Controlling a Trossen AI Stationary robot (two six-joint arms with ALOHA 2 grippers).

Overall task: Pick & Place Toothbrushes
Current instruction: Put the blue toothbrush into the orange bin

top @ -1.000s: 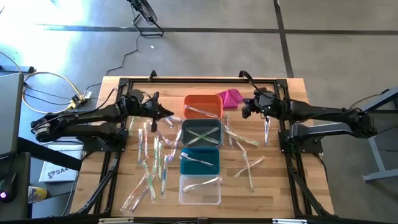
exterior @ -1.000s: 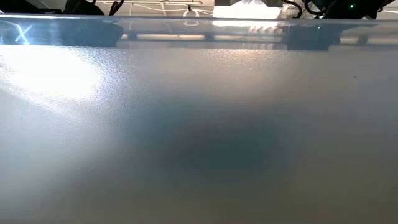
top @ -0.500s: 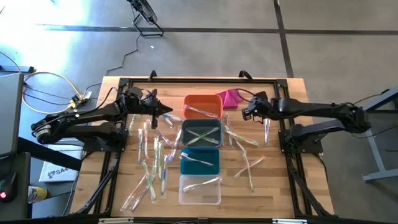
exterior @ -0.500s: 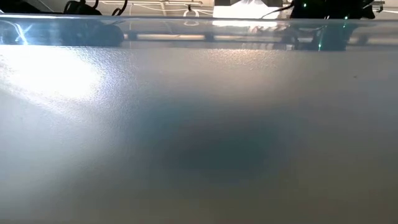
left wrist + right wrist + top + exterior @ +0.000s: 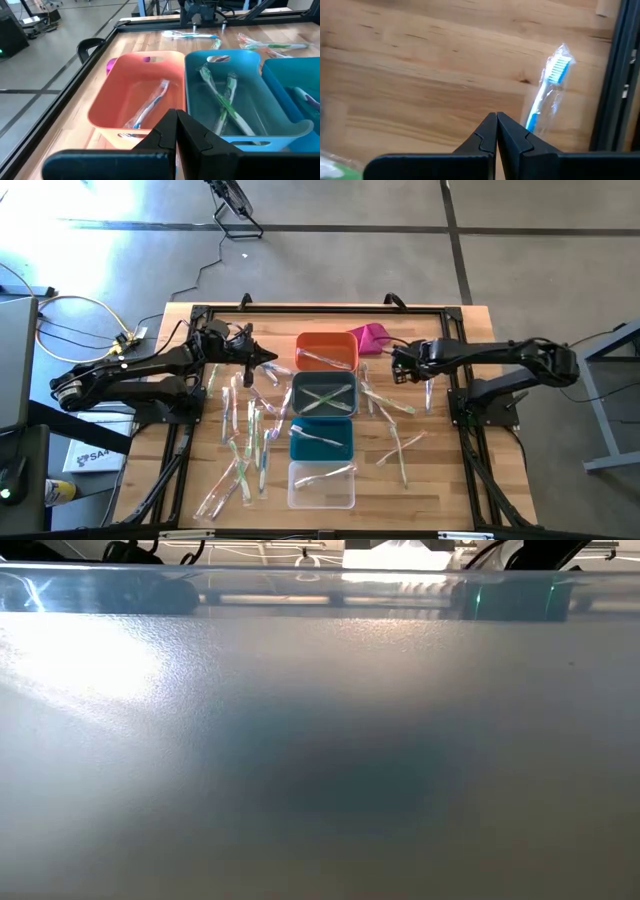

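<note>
Several wrapped toothbrushes [image 5: 245, 435] lie flat on the wooden table left of the row of bins, and more [image 5: 398, 442] lie to its right. One lies in the orange bin [image 5: 150, 102], and two green ones [image 5: 225, 100] lie crossed in the grey bin. My left gripper [image 5: 268, 360] hangs shut just left of the orange bin [image 5: 326, 352], also seen shut in its wrist view [image 5: 176, 120]. My right gripper [image 5: 399, 368] points down, shut [image 5: 496, 122], over bare wood beside a blue toothbrush [image 5: 547, 90], clear of it.
The orange bin, grey bin [image 5: 323, 395], teal bin [image 5: 322, 440] and clear bin [image 5: 322, 483] form a row down the table's middle. A magenta cloth lump [image 5: 370, 337] lies at the far edge. A black frame rail [image 5: 615, 75] runs beside the blue toothbrush. Something close and grey [image 5: 320, 740] fills the low view.
My right gripper has tipped from nearly level to pointing steeply down and has sunk toward the table, staying shut. Its arm has folded upward behind it. The toothbrushes and bins have not moved.
</note>
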